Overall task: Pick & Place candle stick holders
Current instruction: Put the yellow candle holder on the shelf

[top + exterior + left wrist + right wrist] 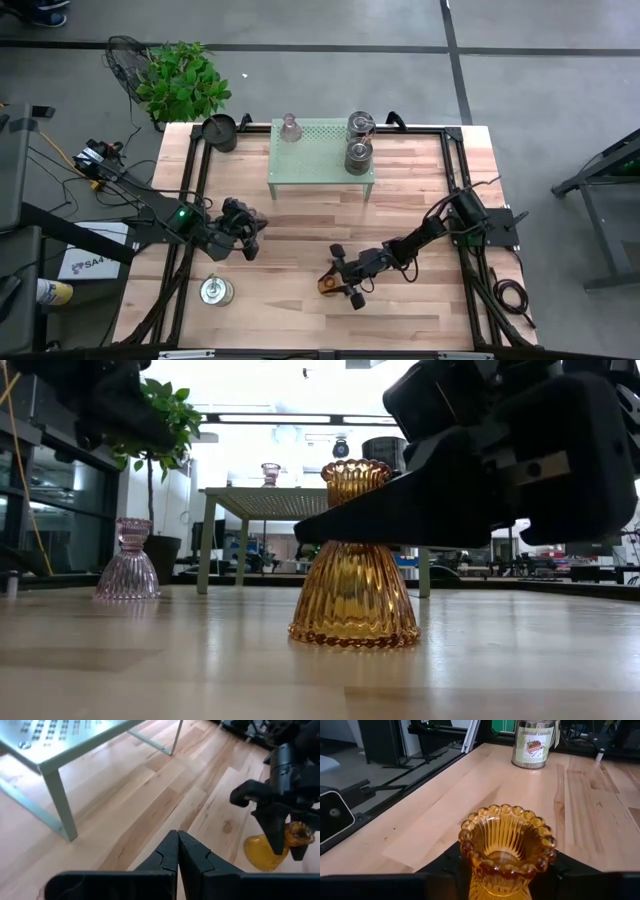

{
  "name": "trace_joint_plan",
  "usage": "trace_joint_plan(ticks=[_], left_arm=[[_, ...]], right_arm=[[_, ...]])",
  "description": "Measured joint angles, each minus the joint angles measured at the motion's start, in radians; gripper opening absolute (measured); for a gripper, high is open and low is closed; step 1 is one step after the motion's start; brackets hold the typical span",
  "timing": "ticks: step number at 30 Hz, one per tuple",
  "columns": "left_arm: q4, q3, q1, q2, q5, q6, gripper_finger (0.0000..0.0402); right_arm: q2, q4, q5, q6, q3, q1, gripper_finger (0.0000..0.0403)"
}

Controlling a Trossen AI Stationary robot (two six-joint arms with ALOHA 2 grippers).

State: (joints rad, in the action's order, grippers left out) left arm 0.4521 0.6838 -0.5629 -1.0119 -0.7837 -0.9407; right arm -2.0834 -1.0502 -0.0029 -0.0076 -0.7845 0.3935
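The right gripper (337, 280) sits in the lower centre of the high view, fingers set on either side of the amber holder (327, 285) at its narrow neck. In the right wrist view the scalloped amber rim (507, 842) stands between the two dark fingers; whether the pads press the glass cannot be told. In the low view the amber holder (354, 560) stands upright, flared base flat on the table (320, 670), long axis vertical, mouth up.

The left gripper (245, 232) is moving at centre left of the high view, its fingers (170, 855) closed together with nothing between them.

Open room: bare wood lies all round the amber holder in the high view. A silvery tin (216, 291) stands at lower left, well apart.

The green perforated stand (322, 150) occupies the upper centre. On it are a pale pink glass holder (290, 128) at its left end and two metallic tins (360, 125) (358, 156) at its right end. A black pot (219, 131) stands just left of the stand. In the low view, a second pink holder (128, 560) stands upright at left.
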Motion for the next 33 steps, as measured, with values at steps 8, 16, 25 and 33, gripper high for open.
trace_joint_plan(ticks=[8, 16, 25, 33], left_arm=[[-0.110, 0.000, 0.000, 0.000, -0.034, 0.133, 0.0001], [-0.187, 0.000, 0.000, -0.001, -0.040, 0.245, 0.0001], [-0.317, 0.000, 0.000, -0.050, -0.035, 0.416, 0.0001], [-0.467, 0.000, 0.113, -0.132, 0.154, 0.691, 0.0001]], right_arm=[[0.002, -0.007, -0.002, 0.001, -0.001, -0.001, 0.0121], [0.002, -0.007, -0.006, 0.002, 0.000, -0.008, 0.0123], [0.089, 0.081, -0.066, 0.007, 0.000, -0.074, 0.0123], [0.162, 0.245, -0.121, 0.007, -0.030, -0.144, 0.0122]])
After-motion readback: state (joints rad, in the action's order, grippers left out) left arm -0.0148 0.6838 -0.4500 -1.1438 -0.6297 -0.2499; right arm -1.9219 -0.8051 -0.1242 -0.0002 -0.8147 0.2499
